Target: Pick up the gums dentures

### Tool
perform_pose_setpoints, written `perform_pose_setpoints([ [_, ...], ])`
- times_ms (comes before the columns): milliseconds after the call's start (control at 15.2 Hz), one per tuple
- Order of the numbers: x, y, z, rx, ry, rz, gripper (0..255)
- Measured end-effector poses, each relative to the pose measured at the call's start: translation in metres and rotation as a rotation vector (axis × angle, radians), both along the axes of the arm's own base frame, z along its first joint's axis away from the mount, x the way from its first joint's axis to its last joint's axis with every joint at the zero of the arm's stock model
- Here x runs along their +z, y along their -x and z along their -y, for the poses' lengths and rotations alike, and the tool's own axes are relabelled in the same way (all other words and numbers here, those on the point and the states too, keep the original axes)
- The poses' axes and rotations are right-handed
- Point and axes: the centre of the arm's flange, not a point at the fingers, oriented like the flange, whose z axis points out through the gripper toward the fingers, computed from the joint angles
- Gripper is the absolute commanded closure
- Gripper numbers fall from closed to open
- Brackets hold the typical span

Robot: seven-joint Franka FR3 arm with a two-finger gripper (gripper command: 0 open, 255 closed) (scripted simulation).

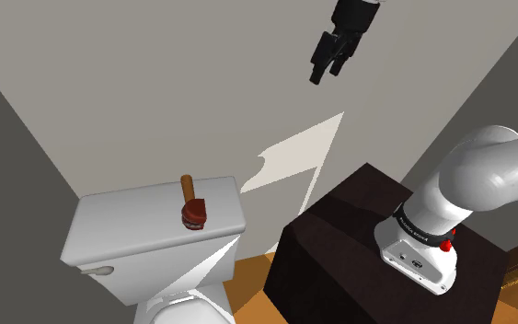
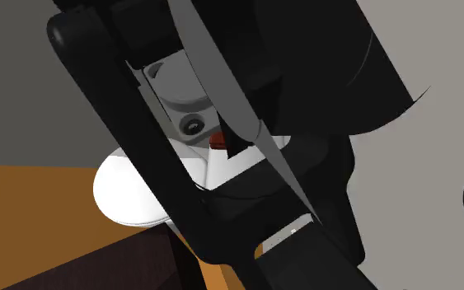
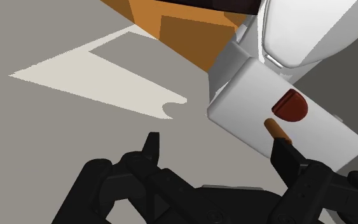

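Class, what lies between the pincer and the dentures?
Nothing, by the shoulder view: open air before bare wall separates the pincer from the dentures on the toilet tank.

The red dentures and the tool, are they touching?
Apart. The shoulder view shows the tool high in the air, far above the dentures on the toilet tank lid.

- Here's the arm (image 1: 491,170): smooth white rounded links, softly shaded grey
- A dark band (image 1: 411,227) rings its joint, with tiny white lettering on it
- Below that a white housing (image 1: 418,260), with two red dots (image 1: 445,247) and small dark ports
- And the gripper (image 1: 327,74), all black, with a blocky angular body and two slim tapered fingers (image 3: 151,145)
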Motion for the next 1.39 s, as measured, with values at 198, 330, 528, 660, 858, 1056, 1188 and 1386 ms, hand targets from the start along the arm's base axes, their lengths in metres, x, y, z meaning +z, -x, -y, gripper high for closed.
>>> perform_pose_setpoints([
  [198, -0.027, -0.01, -0.025, 0.003, 0.006, -0.007, 0],
  [330, -0.046, -0.018, -0.042, 0.004, 0.01, -0.012, 0],
  [528, -0.073, -0.027, -0.068, 0.007, 0.016, -0.019, 0],
  [660, -0.094, -0.033, -0.083, 0.008, 0.02, -0.023, 0],
  [858, -0.123, -0.043, -0.109, 0.011, 0.026, -0.03, 0],
  [1056, -0.154, -0.052, -0.134, 0.014, 0.032, -0.037, 0],
  [1188, -0.174, -0.057, -0.153, 0.016, 0.036, -0.041, 0],
  [1386, -0.205, -0.067, -0.179, 0.018, 0.04, -0.049, 0],
])
